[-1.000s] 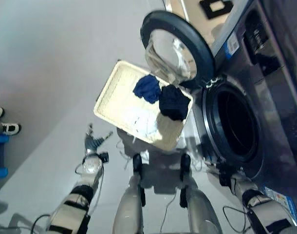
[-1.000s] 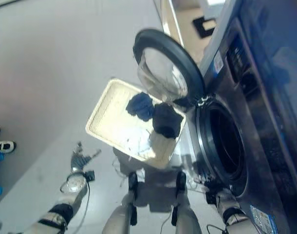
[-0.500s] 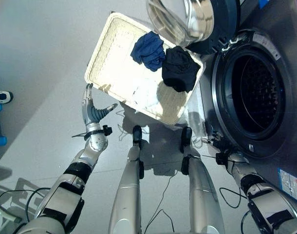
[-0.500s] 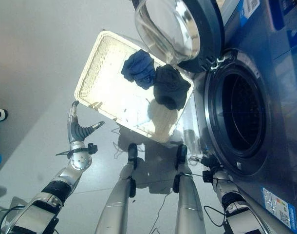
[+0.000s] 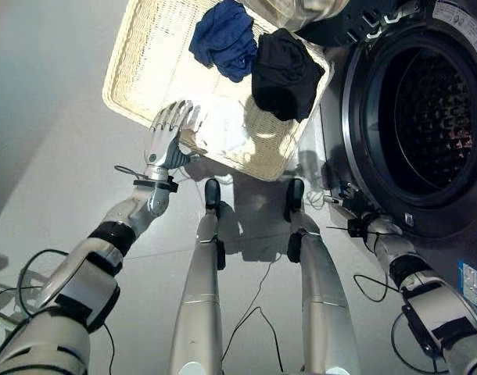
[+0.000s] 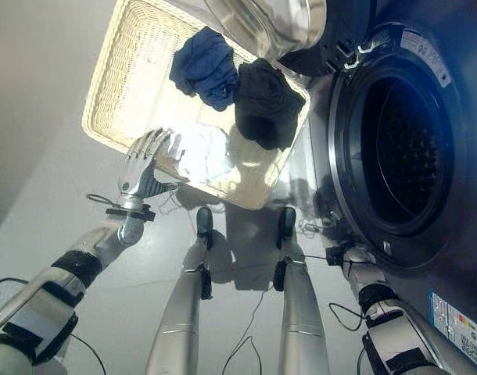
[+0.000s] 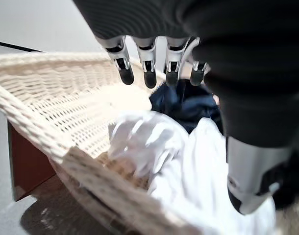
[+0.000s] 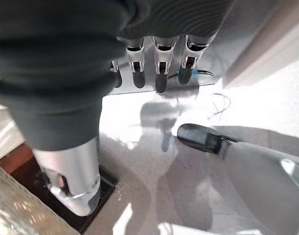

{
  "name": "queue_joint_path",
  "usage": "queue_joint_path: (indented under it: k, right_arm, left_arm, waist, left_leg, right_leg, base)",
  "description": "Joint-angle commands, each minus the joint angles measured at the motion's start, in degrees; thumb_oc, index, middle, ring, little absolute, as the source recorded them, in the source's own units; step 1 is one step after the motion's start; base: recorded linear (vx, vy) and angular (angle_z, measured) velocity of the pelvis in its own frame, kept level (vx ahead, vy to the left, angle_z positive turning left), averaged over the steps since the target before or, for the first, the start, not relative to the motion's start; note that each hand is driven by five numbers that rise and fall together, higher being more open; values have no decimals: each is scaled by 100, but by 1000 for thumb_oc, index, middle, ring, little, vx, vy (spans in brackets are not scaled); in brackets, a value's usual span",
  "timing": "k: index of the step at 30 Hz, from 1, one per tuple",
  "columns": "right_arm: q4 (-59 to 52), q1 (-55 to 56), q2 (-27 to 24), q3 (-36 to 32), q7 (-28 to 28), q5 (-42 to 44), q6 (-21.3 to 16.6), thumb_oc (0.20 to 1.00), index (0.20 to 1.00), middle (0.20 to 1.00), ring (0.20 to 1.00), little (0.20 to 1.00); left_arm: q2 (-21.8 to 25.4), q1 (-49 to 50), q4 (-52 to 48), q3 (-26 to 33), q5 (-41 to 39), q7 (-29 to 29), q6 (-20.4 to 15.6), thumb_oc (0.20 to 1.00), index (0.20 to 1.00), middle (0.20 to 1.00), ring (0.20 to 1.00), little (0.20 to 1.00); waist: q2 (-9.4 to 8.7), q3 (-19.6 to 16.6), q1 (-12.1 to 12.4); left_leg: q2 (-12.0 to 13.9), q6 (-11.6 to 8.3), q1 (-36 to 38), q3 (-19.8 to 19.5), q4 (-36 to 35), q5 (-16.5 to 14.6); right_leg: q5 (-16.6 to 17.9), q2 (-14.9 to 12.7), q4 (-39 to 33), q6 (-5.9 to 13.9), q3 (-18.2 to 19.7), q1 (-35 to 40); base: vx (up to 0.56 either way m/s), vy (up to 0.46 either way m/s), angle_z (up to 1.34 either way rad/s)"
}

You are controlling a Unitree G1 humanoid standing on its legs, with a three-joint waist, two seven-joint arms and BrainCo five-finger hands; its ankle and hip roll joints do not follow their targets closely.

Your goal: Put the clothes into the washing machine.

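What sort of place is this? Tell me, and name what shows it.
Probably a laundry area: a front-loading washing machine with its door open, and beside it a wicker basket on the floor holding a blue garment, a black garment and a white garment.

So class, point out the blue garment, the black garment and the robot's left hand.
blue garment (image 5: 223, 37), left eye view, middle of the bundle.
black garment (image 5: 285, 74), left eye view, centre of the heap.
left hand (image 5: 165, 141), left eye view, back of hand.

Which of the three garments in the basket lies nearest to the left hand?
The white garment: it lies just past the fingers of the open left hand, at the basket's near rim. The blue garment and the black garment lie farther away.
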Motion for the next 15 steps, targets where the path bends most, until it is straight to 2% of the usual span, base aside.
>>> queue_joint_path:
  k: [1, 8, 15]
  right_arm:
    - [-129, 175, -324, 233, 88, 297, -203, 1000, 1000, 1000, 1000, 1000]
    - [-90, 14, -353, 421, 92, 431, -285, 1000, 1000, 1000, 1000, 1000]
    - [-209, -127, -315, 533, -14, 486, -208, 1000, 1000, 1000, 1000, 1000]
  left_arm:
    - [156, -257, 96, 166, 50, 172, 123, 1000, 1000, 1000, 1000, 1000]
    - [144, -721, 450, 9, -21, 588, 333, 1000, 1000, 1000, 1000, 1000]
    - [85, -1104, 656, -22, -68, 631, 469, 1000, 1000, 1000, 1000, 1000]
  waist:
    - [-44, -133, -37]
    - [-57, -133, -112]
    - [-117, -133, -176]
  left_leg:
    - [-226, 303, -337, -85, 680, -205]
    - [-228, 254, -511, -75, 730, -192]
    - [-231, 234, -635, -82, 794, -206]
  right_leg:
    - [503, 232, -270, 271, 63, 14]
    - [469, 274, -196, 253, 66, -159]
    - [448, 319, -119, 234, 85, -291]
  base:
    - [-1, 22, -7]
    - [0, 2, 0]
    - [0, 0, 0]
